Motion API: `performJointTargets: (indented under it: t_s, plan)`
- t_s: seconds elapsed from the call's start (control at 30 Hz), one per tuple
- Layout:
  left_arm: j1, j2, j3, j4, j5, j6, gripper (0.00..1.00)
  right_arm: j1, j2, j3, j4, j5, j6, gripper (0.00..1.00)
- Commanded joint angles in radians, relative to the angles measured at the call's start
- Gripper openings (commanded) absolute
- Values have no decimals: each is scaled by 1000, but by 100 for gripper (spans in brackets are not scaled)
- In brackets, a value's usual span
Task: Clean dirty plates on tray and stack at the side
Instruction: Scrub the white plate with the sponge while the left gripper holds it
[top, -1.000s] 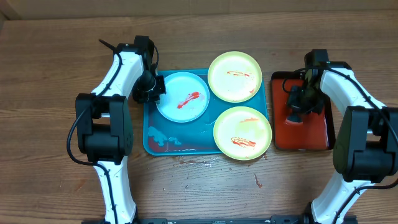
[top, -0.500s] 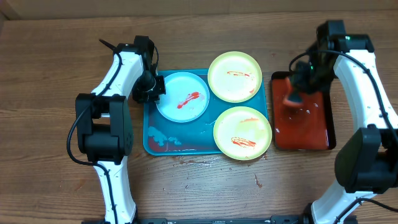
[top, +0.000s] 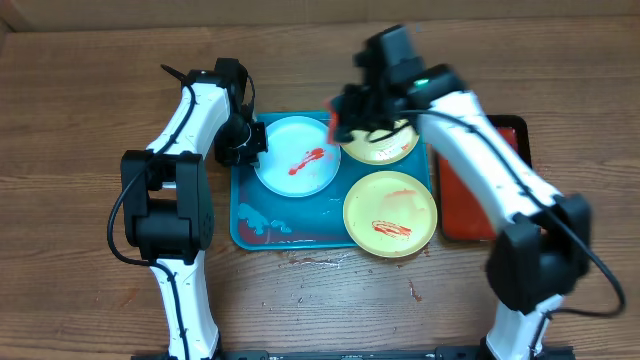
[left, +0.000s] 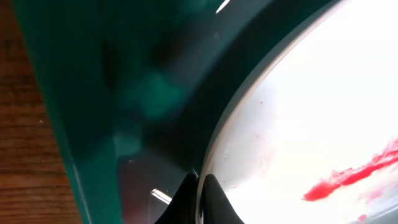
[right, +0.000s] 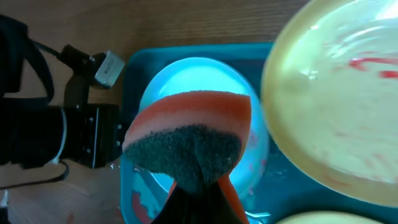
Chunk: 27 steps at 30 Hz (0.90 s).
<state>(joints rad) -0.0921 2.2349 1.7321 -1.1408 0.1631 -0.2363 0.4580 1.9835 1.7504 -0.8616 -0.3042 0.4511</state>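
Note:
A pale blue-white plate (top: 295, 155) with a red smear lies at the back left of the turquoise tray (top: 250, 232). My left gripper (top: 247, 143) is shut on that plate's left rim (left: 214, 155). Two yellow-green plates, one at the back (top: 385, 145) and one at the front (top: 390, 213), lie on the tray's right side, both smeared red. My right gripper (top: 345, 118) is shut on an orange sponge with a dark scouring face (right: 189, 140), held in the air above the blue-white plate (right: 205, 68) and next to the back plate (right: 339, 102).
A smaller red tray with a black rim (top: 500, 190) lies right of the turquoise tray, partly under my right arm. Red stains and water sit in the turquoise tray's front left corner. Small red drips mark the wooden table near the tray's front edge.
My right gripper lifted the sponge off the red tray and swung it left across the back yellow-green plate to above the blue-white plate. My left arm stayed still.

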Motion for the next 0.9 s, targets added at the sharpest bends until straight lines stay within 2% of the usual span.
performJointTargets:
  t_s: [0.0,0.57,0.87]
  plan:
    - [-11,-28,-14,-13,14,28,4,26,101,18,49,35,65,4]
    - [-11,-28,-14,-14,15,31,4,46,301,32,95,78,1,4]
    - [-11,-28,-14,14,94,58,4,68,351,32,151,-98,46,4]
